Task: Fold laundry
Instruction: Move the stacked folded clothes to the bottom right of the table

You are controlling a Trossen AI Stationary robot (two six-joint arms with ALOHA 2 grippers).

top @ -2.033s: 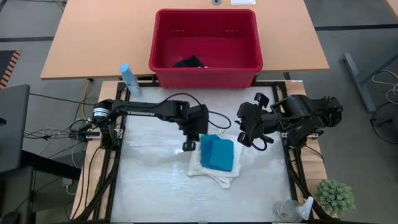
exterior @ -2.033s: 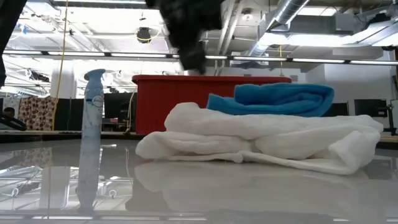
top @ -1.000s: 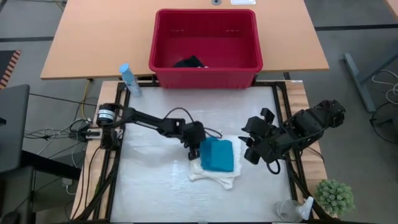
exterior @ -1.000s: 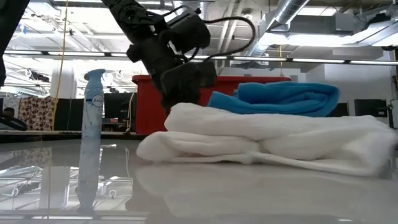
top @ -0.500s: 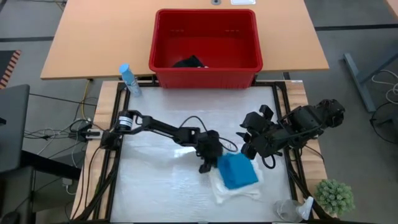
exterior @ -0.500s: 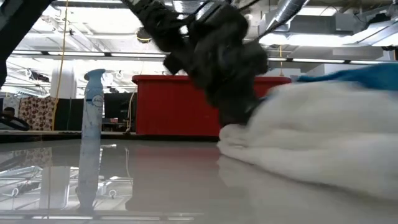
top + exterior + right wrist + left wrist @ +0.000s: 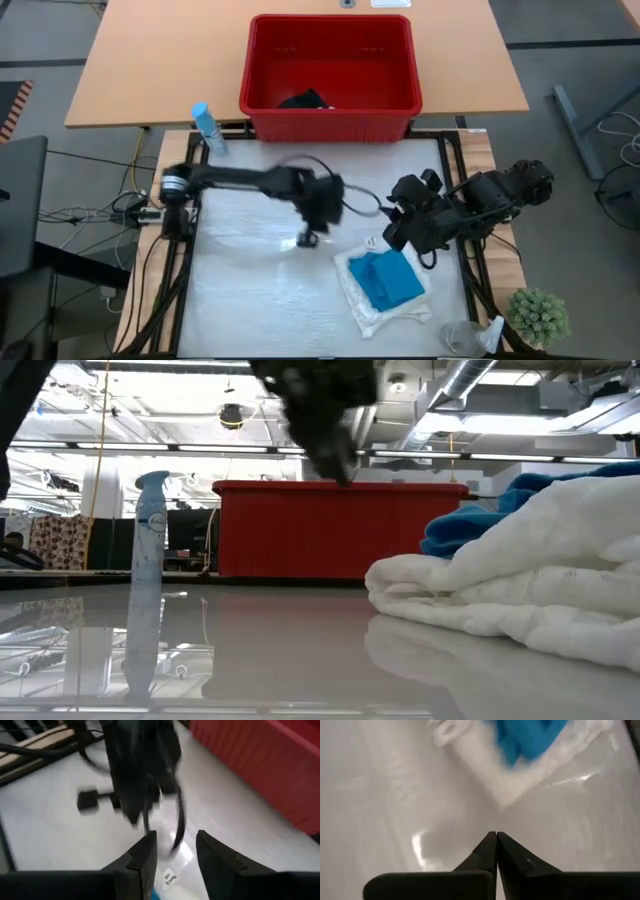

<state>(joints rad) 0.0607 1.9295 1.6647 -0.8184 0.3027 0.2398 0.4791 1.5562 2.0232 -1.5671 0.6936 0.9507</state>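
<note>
A folded cream-white cloth (image 7: 372,303) lies on the white table toward its near right, with a folded turquoise garment (image 7: 388,280) resting on top; both also show in the low view, the white cloth (image 7: 520,600) under the turquoise garment (image 7: 470,525). A dark garment (image 7: 305,100) lies inside the red basket (image 7: 330,125) beyond the far edge. My left gripper (image 7: 306,239) hangs shut above bare table, to the left of the stack and apart from it. My right gripper (image 7: 392,233) is open in the air, just beyond the stack's far side.
A blue spray bottle (image 7: 208,128) stands at the far left corner. A clear glass (image 7: 462,338) and a small green plant (image 7: 540,315) sit at the near right corner. The table's left half (image 7: 250,290) lies bare.
My shut left gripper pushed the stack from its left side, sliding it toward the table's near right corner and turning it a little. The gripper then rose and drew back toward the far left, off the cloth. The stack now rests still.
</note>
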